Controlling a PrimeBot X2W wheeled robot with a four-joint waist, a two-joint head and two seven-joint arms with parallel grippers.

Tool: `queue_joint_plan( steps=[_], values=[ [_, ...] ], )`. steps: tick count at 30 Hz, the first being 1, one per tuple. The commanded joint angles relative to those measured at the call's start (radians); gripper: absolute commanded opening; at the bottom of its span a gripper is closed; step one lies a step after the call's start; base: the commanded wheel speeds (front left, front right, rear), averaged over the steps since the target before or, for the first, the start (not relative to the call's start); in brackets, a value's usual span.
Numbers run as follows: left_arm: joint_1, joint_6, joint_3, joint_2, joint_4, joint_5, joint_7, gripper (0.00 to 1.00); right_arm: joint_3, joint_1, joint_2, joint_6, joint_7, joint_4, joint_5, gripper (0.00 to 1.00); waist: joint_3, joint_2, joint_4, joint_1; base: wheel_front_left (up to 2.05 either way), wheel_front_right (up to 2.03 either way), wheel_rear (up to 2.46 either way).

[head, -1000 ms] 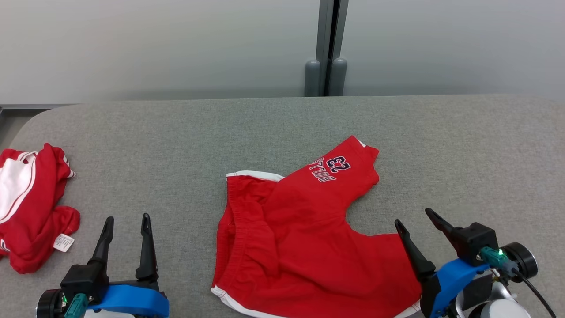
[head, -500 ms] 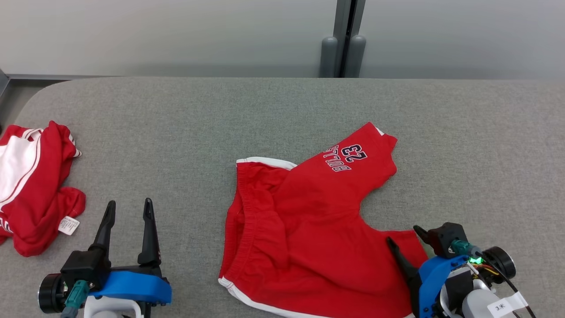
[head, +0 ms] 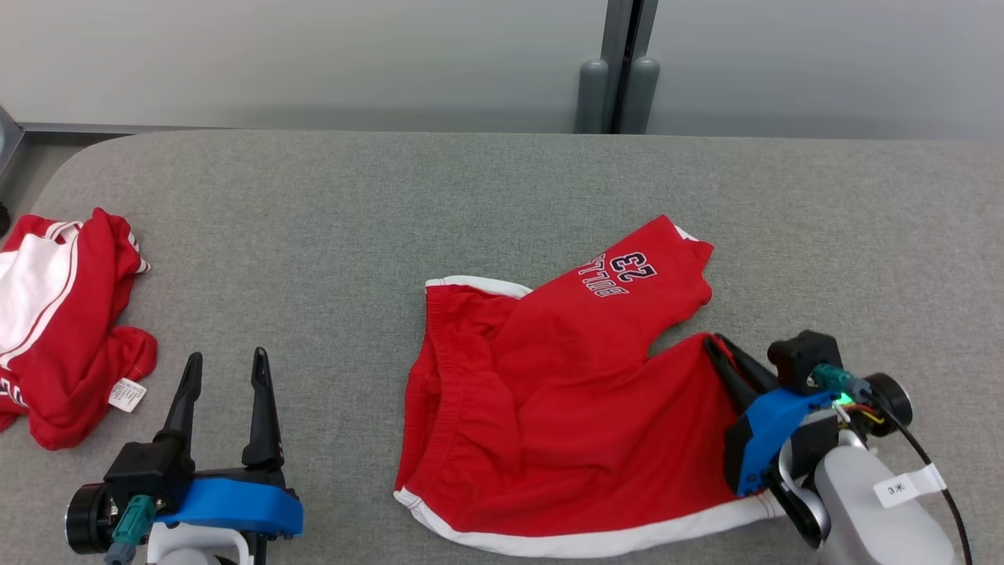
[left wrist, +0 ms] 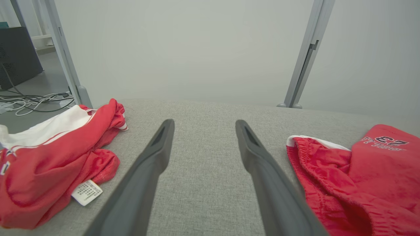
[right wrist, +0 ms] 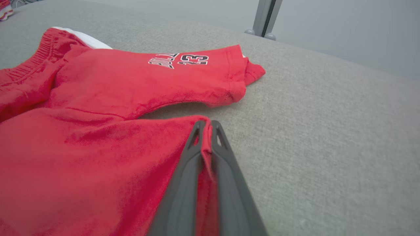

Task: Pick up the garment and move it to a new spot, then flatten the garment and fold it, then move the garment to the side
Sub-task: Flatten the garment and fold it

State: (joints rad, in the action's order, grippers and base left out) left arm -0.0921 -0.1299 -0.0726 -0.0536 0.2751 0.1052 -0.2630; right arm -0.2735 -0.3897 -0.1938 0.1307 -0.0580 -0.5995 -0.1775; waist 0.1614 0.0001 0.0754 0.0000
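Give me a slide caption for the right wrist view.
Right gripper shut on a leg edge of the red shorts on a grey table.

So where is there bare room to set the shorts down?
Bare table lies between the crumpled garment and the red shorts, along the far edge, and right of the shorts. Crowded: the near right, where the right gripper pinches the shorts.

We see our left gripper (left wrist: 204, 124) with its two long dark fingers (left wrist: 154, 160) spread wide above the grey fabric-covered table (left wrist: 203, 108), bare cloth between them. The red fabric shorts (left wrist: 361, 177), with a gathered waistband and dark lettering, lie right of the fingers. A crumpled red-and-white garment (left wrist: 49, 157) with a white label (left wrist: 87, 192) lies at the table's left edge.
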Motion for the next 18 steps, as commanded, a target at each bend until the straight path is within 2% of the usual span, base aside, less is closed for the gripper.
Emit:
queue_joint_plan(
  steps=[1, 10, 11, 12, 18],
  values=[
    [-0.017, -0.001, 0.002, 0.001, -0.003, -0.003, -0.003, 1.00, 0.006, -0.035, 0.007, 0.000, -0.014, -0.010, -0.003, 0.00, 0.000, -0.0001, 0.002, 0.0000, 0.00, 0.00, 0.00],
    [-0.029, -0.001, -0.002, 0.002, -0.001, 0.005, -0.003, 1.00, 0.014, -0.202, 0.049, 0.000, -0.062, -0.176, 0.006, 0.00, 0.015, -0.0001, 0.006, 0.0000, 0.00, 0.00, 0.00],
    [-0.028, -0.001, -0.002, 0.002, -0.001, 0.005, -0.003, 1.00, 0.007, -0.214, 0.053, 0.000, -0.072, -0.200, 0.008, 0.54, 0.015, -0.0001, 0.005, 0.0000, 0.00, 0.00, 0.00],
    [-0.027, -0.001, -0.002, 0.002, 0.000, 0.005, -0.003, 1.00, 0.003, -0.224, 0.061, 0.000, -0.079, -0.224, -0.003, 1.00, 0.014, -0.0001, 0.004, 0.0000, 0.00, 0.00, 0.00],
    [-0.009, -0.001, -0.006, 0.002, 0.006, 0.000, -0.003, 1.00, 0.015, -0.244, 0.055, 0.000, -0.174, -0.302, -0.037, 1.00, -0.008, -0.0001, -0.009, 0.0000, 0.00, 0.00, 0.00]
  ],
)
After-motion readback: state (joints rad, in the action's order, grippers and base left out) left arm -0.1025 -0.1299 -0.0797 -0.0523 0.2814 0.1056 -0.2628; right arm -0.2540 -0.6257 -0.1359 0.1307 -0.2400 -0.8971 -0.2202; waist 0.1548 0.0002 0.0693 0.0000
